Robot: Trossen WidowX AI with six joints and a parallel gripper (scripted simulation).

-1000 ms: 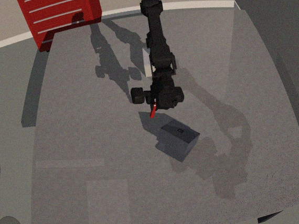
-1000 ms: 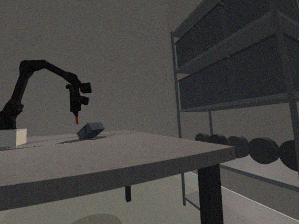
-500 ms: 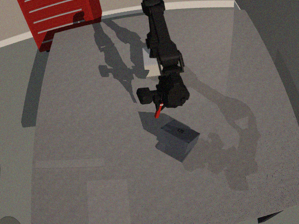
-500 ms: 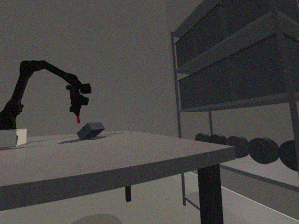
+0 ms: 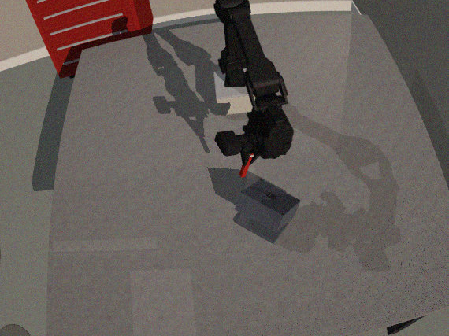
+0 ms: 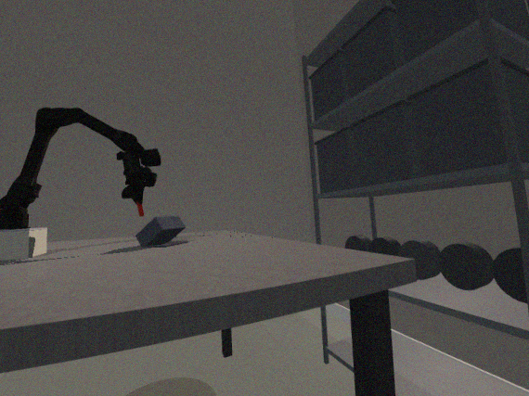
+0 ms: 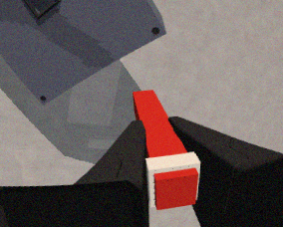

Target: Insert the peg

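A red, square-sided peg (image 5: 245,169) (image 6: 140,210) (image 7: 153,116) with a white collar near its top is held in the air. My gripper (image 5: 249,159) (image 6: 139,201) (image 7: 154,128) is shut on it, and its free end sticks out below the fingertips. The blue-grey sloped panel block (image 5: 261,213) (image 6: 162,231) (image 7: 95,45) stands on the table, beyond and lower than the peg's end. Its dark hole (image 5: 271,195) (image 7: 42,7) shows in the upper face, cut off at the top left edge in the wrist view. The peg is apart from the block.
A pale box (image 5: 236,105) (image 6: 39,242) stands on the table (image 5: 118,209) (image 6: 260,270) near the arm's base. A red drawer cabinet (image 5: 92,9) stands beyond the table's far left corner. A shelf rack (image 6: 487,112) stands behind the table in the exterior view.
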